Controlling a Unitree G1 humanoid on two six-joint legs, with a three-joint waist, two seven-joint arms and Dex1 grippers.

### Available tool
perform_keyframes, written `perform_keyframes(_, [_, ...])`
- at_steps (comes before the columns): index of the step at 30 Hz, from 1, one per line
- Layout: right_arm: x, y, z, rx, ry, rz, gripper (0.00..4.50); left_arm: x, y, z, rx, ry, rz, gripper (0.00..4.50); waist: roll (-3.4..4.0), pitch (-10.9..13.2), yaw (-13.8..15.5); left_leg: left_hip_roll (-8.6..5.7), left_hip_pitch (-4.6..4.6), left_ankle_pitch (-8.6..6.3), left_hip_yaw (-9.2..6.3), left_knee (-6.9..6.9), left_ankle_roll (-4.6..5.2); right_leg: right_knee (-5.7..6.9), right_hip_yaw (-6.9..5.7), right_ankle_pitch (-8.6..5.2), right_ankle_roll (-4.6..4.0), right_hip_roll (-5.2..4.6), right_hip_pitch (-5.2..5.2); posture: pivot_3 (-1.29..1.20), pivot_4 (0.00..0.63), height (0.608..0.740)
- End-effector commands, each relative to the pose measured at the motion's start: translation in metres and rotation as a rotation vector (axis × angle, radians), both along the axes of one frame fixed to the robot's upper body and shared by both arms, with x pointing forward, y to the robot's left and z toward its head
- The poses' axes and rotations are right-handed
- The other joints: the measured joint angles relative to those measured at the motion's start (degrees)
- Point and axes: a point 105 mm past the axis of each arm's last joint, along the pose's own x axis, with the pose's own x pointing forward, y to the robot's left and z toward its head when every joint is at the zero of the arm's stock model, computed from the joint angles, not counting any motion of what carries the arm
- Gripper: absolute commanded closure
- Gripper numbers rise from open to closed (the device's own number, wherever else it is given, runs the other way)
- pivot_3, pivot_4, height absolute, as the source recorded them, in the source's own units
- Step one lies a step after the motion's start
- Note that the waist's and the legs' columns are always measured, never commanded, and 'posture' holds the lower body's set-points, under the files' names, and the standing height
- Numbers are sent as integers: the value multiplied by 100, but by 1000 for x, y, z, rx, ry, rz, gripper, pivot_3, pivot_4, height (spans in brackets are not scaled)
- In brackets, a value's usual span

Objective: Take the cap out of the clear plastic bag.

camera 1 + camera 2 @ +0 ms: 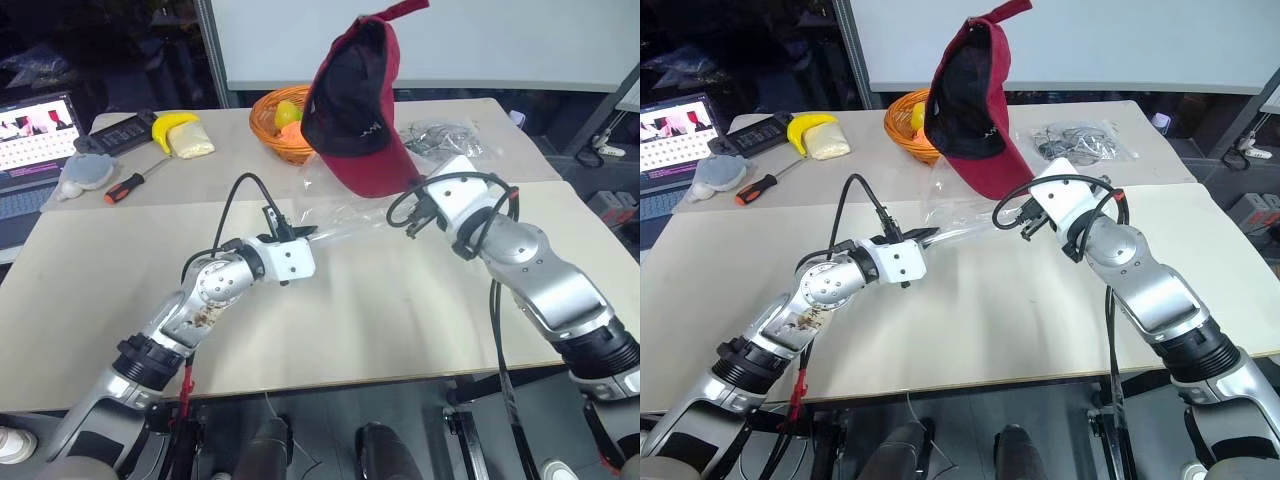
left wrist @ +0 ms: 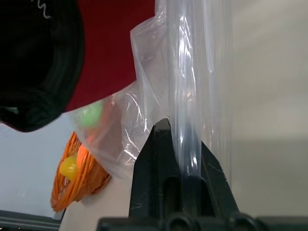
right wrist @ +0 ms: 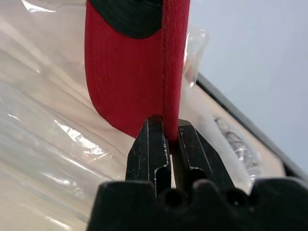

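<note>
Table (image 1: 350,320) | right gripper (image 3: 169,132) pinches cap (image 1: 360,110) brim | left gripper (image 2: 180,144) pinches bag (image 2: 192,72)

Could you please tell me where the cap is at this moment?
The cap is raised above the table's middle, its brim clamped in the right gripper, just in front of the orange basket.

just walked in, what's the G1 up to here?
The right gripper is shut on the brim of the dark red fabric baseball cap, holding it up above the table. The left gripper is shut on the clear crinkled plastic bag. The cap looks nearly clear of the bag.
</note>
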Motion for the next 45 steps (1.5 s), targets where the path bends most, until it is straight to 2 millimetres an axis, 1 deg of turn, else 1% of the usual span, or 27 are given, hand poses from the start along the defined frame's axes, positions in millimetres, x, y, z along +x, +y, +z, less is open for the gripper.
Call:
perform_keyframes(1, [2,-136,58,238,-99,-452,4480,21,120,-50,121,192,433,4500,0,0,-10,0,0,0,0,1,0,0,0,0,0,0,0,0,150,740])
perform_keyframes(2, [4,-128,53,317,-47,-392,4480,21,120,-51,122,193,434,4500,-1,0,-25,0,0,0,0,2,0,0,0,0,0,0,1,0,150,740])
perform_keyframes(3, [5,-114,39,391,72,-296,4480,21,120,-51,119,193,433,4500,-1,0,-41,2,1,0,1,5,0,0,1,0,0,0,4,0,150,740])
perform_keyframes(4, [3,-104,30,426,150,-238,4480,21,120,-51,117,193,433,4500,-1,0,-47,1,1,0,1,6,0,2,1,0,-1,0,5,0,150,740])
perform_keyframes(5, [0,-99,28,436,184,-196,4480,20,119,-51,116,194,431,4500,-1,0,-51,1,1,0,0,6,0,3,1,0,-1,0,7,0,150,740])
perform_keyframes(6, [-5,-93,21,448,269,-142,4480,20,119,-51,114,196,429,4500,-1,0,-51,2,1,0,0,7,1,3,0,1,-1,1,7,0,150,740])
perform_keyframes(7, [-8,-90,18,451,319,-114,4480,20,118,-52,113,198,428,4500,-1,0,-50,1,1,0,-1,7,1,3,0,1,-1,1,8,0,150,740])
perform_keyframes(9, [-26,-78,9,502,495,13,4480,19,118,-52,111,198,427,4500,0,0,-42,0,1,0,-1,7,1,3,0,0,-1,0,7,0,150,740])
perform_keyframes(10, [-34,-73,6,522,557,57,4480,19,118,-52,111,197,428,4500,0,0,-31,-1,0,0,-1,7,1,3,0,0,-1,-1,7,0,150,740])
perform_keyframes(11, [-42,-69,6,514,590,103,4480,19,118,-52,111,196,428,4500,0,0,-27,-1,0,0,-1,6,1,1,0,0,-1,-2,6,0,150,740])
perform_keyframes(12, [-50,-63,5,564,667,165,4480,19,118,-52,109,196,427,4500,0,0,-19,0,0,0,-1,7,2,2,0,0,-1,-1,7,0,150,740])
perform_keyframes(14, [-59,-56,9,625,709,242,4480,18,117,-53,107,197,426,4500,0,0,-17,1,0,0,-1,10,2,4,-1,0,-1,-1,8,0,150,740])
perform_keyframes(17, [-63,-53,13,760,762,296,4480,18,117,-54,101,200,425,4500,0,0,-24,5,10,1,0,15,3,10,-1,3,-5,4,18,0,150,740])
perform_keyframes(19, [-67,-44,21,851,777,379,4480,17,117,-54,101,200,426,4500,0,0,-26,8,26,1,0,15,3,10,-1,3,-5,6,35,0,150,740])
perform_keyframes(21, [-71,-37,27,904,783,441,4480,17,117,-55,100,201,428,4500,0,0,-35,10,47,1,1,14,3,6,0,3,-5,8,56,0,150,740])
perform_keyframes(24, [-72,-39,34,1007,777,464,4480,16,118,-55,101,200,430,4500,0,0,-58,14,54,1,2,10,4,-1,-1,3,-5,10,66,0,150,740])
perform_keyframes(27, [-77,-46,52,1128,755,530,4480,16,120,-56,103,201,432,4500,0,0,-42,13,53,1,2,12,4,-3,-1,3,-5,9,70,0,150,740])
perform_keyframes(28, [-77,-50,55,1148,748,522,4480,15,120,-55,105,200,432,4500,0,0,-31,11,53,1,2,12,4,-4,-2,3,-5,6,73,0,150,740])
perform_keyframes(30, [-69,-66,54,1165,713,415,4480,15,120,-55,104,200,432,4500,0,0,-19,11,54,1,2,12,4,-6,-2,3,-5,6,73,0,150,740])
perform_keyframes(31, [-61,-80,53,1190,685,337,4480,15,120,-55,104,200,432,4500,0,0,-9,11,53,1,2,12,4,-6,-3,3,-5,7,73,0,150,740])
perform_keyframes(32, [-56,-91,56,1224,656,300,4480,14,120,-55,105,201,431,4500,0,0,-3,12,54,1,2,12,4,-7,-3,3,-5,8,73,0,150,740])
perform_keyframes(34, [-52,-112,66,1296,615,266,4480,14,120,-56,109,202,430,4500,0,0,4,12,54,1,3,12,4,-7,-2,3,-5,8,73,0,150,740])
perform_keyframes(36, [-53,-120,79,1314,603,279,4480,14,119,-55,108,203,428,4500,2,1,-5,13,56,1,7,11,4,-7,0,4,-6,9,72,0,150,740])
perform_keyframes(38, [-55,-117,85,1307,622,306,4480,14,119,-55,108,203,427,4500,2,1,-6,16,54,1,8,7,4,-8,0,4,-7,10,69,0,150,740])
perform_keyframes(39, [-57,-110,85,1291,650,326,4480,14,118,-55,108,203,426,4500,2,1,-9,16,54,1,8,3,4,-11,1,4,-7,11,68,0,150,740])
perform_keyframes(43, [-67,-78,70,1224,802,416,4480,15,117,-56,107,206,422,4500,3,1,-14,24,52,-3,12,-3,9,-24,1,5,-7,14,71,0,150,740])
perform_keyframes(45, [-72,-61,58,1204,878,465,4480,15,116,-56,107,207,420,4500,3,1,-8,29,50,-3,12,-2,9,-28,1,5,-7,13,71,0,150,740])
